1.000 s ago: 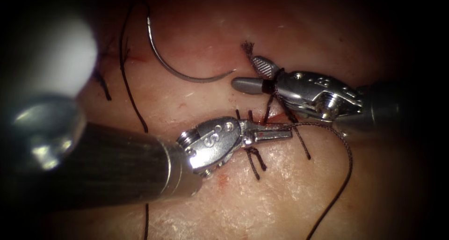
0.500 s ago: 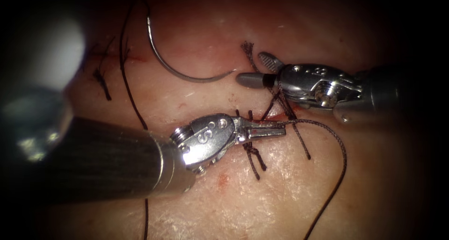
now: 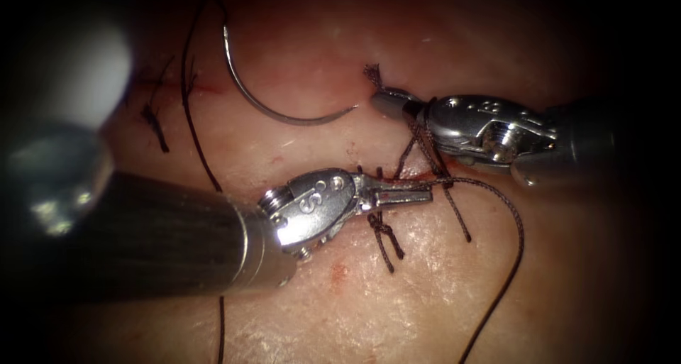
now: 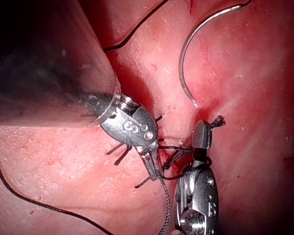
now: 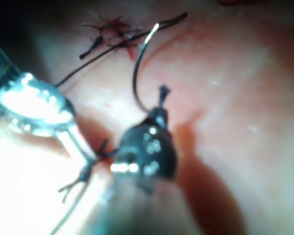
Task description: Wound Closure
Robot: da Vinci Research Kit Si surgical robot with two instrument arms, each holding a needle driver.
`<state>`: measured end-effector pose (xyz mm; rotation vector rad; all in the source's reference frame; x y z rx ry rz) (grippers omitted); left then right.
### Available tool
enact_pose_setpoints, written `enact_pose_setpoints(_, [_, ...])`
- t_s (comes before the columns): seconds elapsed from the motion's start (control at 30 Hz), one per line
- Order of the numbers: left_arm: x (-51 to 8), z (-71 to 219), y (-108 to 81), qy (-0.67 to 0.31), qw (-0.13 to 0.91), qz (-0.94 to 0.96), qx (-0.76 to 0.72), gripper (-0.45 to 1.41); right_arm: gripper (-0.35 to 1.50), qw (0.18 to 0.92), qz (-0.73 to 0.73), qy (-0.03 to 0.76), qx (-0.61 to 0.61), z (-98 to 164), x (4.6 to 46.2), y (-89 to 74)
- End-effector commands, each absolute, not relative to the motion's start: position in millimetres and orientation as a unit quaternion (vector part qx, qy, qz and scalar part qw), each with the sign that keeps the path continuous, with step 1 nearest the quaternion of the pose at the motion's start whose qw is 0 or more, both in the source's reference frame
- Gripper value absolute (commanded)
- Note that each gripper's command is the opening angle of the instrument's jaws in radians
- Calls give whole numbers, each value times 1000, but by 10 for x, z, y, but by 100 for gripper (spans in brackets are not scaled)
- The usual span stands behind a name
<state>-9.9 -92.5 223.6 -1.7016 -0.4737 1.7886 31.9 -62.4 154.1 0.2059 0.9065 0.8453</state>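
Fingers first: those of the right tool (image 3: pixel 391 103), in the upper right of the endoscope frame, have closed since a second ago, when they stood apart, and now pinch a short frayed thread end (image 3: pixel 372 73) that sticks out just past their tip. We see thread wound around the fingers behind that grip. The left tool (image 3: pixel 415 195), at centre frame, has its fingers pressed together on the thread (image 3: pixel 512 215) right at the cut (image 3: pixel 418 172), and the strand leaves its tip, arcs right and drops to the lower edge.

Between the two tools the strands cross over the cut, beside an earlier knot (image 3: pixel 379 225) with its cut tails. The needle (image 3: pixel 273 112) lies free on the tissue (image 3: pixel 397 300) in the upper left centre, held by neither tool and not in the tissue, its point near the right tool's tip.

What worries us: the right tool's hold is close to the very end of the tail, so we judge a firm pull could slip it out and undo the wraps. Uneven pull between the tools could drag the tissue edge or fray the strand. The loose needle point sits close enough that shifting thread might snag on it.
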Motion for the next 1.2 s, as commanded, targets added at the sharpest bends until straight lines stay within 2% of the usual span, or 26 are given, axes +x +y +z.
enact_pose_setpoints(0.03, [-102,2242,-931,-182,310,677,-642,-45,-35,810,391,425,102,1542,319,-638])
enact_pose_setpoints(0.23, [-78,2250,-906,-183,315,682,-634,-45,-35,807,377,444,100,1523,272,-667])
enact_pose_setpoints(0.43, [-51,2266,-868,-180,324,690,-622,-45,-35,801,368,461,104,1509,243,-692])
enact_pose_setpoints(1.2, [-26,2290,-722,-167,320,717,-596,-45,-35,815,291,484,127,1501,220,-752])
